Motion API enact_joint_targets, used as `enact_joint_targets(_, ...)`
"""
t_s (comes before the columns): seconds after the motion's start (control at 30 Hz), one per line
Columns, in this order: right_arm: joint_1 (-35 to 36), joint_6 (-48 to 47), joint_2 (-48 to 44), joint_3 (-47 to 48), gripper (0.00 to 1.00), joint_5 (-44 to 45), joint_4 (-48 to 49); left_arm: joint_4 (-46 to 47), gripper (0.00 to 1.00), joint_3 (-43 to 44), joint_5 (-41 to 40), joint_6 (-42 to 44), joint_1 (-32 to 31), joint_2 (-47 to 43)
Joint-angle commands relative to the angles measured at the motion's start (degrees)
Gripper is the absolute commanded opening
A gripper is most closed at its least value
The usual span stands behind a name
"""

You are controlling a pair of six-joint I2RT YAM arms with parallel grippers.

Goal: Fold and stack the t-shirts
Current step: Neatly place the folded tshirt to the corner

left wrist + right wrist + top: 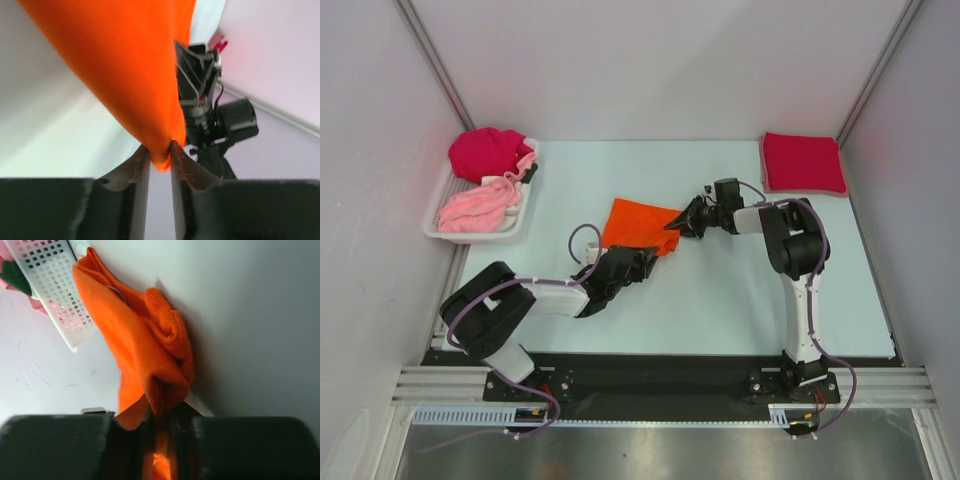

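Your right fingers (131, 417) are pinched on a fold of the orange t-shirt (135, 355) at the bottom middle, with a strip of orange showing between them lower down. From there the cloth runs up and left in a bunched band, a rolled edge curled on its right side. Its far end reaches the white perforated tray (50, 275) at top left, where pink cloth (36, 305) peeks out. The pale surface (45, 375) is lightly scuffed.

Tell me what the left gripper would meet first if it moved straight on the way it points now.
The left gripper pinches the orange t-shirt, so that cloth comes first. Just behind it, the right gripper seems to stand in line, though the depth is unclear.
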Motion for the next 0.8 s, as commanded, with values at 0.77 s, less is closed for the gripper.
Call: enact_joint_targets(0.77,-6.3,-54.7,-21.1,20.0,0.0,50.4,-67.9,-27.8,0.52,-12.0,15.2,61.0,12.9,-42.7)
